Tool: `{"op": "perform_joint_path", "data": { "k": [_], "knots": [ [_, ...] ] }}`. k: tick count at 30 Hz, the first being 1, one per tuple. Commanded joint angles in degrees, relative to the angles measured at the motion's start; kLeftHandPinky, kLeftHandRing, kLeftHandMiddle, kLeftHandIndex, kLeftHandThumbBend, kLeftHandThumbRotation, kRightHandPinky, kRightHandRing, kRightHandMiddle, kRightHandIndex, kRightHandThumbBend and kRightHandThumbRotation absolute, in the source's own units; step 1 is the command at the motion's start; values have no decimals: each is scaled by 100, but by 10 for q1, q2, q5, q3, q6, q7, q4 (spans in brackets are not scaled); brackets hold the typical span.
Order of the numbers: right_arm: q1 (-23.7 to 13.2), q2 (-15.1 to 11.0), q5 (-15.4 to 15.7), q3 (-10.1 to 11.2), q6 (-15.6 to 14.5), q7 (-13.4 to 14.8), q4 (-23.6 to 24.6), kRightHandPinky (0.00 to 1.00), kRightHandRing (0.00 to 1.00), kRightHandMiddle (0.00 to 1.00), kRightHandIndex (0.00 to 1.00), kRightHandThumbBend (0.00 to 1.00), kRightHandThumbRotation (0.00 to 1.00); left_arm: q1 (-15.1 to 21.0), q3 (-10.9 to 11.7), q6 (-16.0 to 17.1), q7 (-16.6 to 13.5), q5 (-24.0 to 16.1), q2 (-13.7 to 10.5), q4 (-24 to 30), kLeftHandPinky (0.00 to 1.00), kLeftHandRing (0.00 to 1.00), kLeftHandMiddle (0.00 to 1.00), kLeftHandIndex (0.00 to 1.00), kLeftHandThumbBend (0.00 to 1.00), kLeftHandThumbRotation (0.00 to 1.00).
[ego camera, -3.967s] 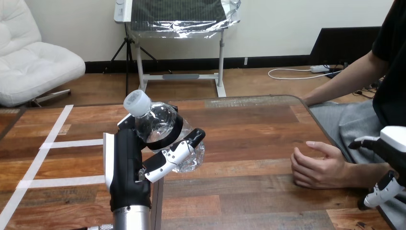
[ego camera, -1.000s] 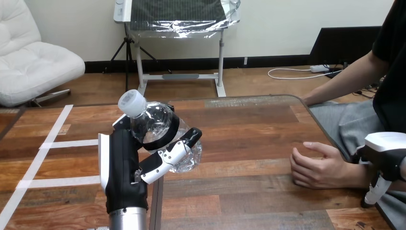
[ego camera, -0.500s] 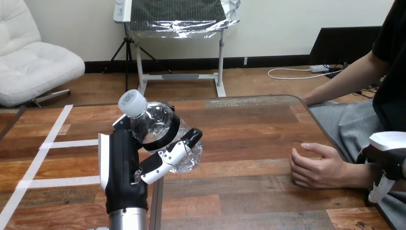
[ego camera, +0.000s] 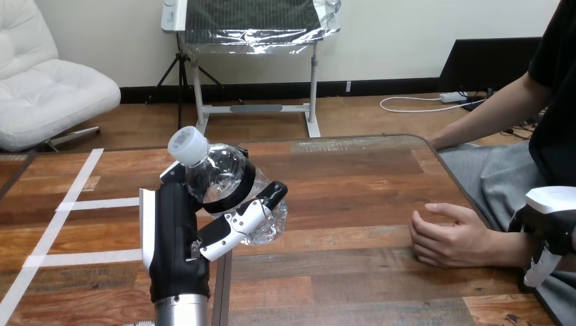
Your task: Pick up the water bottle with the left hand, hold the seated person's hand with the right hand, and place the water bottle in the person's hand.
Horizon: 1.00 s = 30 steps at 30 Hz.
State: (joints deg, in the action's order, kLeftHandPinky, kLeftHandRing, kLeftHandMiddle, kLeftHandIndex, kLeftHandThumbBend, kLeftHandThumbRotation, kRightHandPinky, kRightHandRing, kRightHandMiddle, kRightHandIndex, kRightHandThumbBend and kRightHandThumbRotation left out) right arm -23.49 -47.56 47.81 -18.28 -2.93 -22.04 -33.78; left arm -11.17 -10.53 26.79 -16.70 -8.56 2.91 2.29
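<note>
A clear plastic water bottle (ego camera: pixel 229 182) with a white cap (ego camera: pixel 187 145) hangs tilted above the table's left middle, cap up and to the left. My left hand (ego camera: pixel 171 238) is shut on it, thumb across its lower body and fingers behind it. The person's hand (ego camera: pixel 447 239) rests on the table near the right edge, loosely curled. My right hand (ego camera: pixel 551 221) is at the view's right edge, close beside the person's wrist; I cannot tell whether it touches the wrist.
The wooden table (ego camera: pixel 353 176) has white tape lines (ego camera: pixel 75 204) across its left part. The person's other arm (ego camera: pixel 489 112) reaches down to the table's far right corner. Bare wood lies between the bottle and the person's hand.
Over four seconds the bottle and my left hand shifted slightly left. My right hand turned and settled by the person's wrist. The person's hand edged a little left.
</note>
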Motion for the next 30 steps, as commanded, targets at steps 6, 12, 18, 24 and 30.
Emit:
{"op": "perform_joint_path", "data": {
  "k": [6, 12, 18, 24, 30],
  "knots": [
    [-40, 8, 3, -22, 17, 0, -28, 58, 71, 77, 77, 72, 0, 17, 1, 11, -5, -9, 26, 42, 38, 41, 46, 50, 61, 0],
    [-52, 9, 3, -34, 34, -12, -47, 55, 69, 76, 77, 71, 0, 15, 0, 8, -4, -6, 28, 44, 38, 41, 46, 49, 61, 0],
    [-60, 12, -26, -28, 55, -32, -62, 55, 69, 76, 78, 70, 0, 17, 0, 12, -1, -3, 26, 42, 38, 42, 46, 49, 61, 0],
    [-66, 20, -49, -21, 58, -46, -75, 59, 69, 75, 77, 71, 0, 16, 1, 13, 2, 0, 24, 42, 38, 42, 46, 49, 60, 0],
    [-71, 22, -51, -31, 59, -54, -79, 57, 65, 72, 75, 72, 0, 15, 2, 11, 0, -3, 24, 45, 38, 42, 46, 49, 60, 0]
  ]
}}
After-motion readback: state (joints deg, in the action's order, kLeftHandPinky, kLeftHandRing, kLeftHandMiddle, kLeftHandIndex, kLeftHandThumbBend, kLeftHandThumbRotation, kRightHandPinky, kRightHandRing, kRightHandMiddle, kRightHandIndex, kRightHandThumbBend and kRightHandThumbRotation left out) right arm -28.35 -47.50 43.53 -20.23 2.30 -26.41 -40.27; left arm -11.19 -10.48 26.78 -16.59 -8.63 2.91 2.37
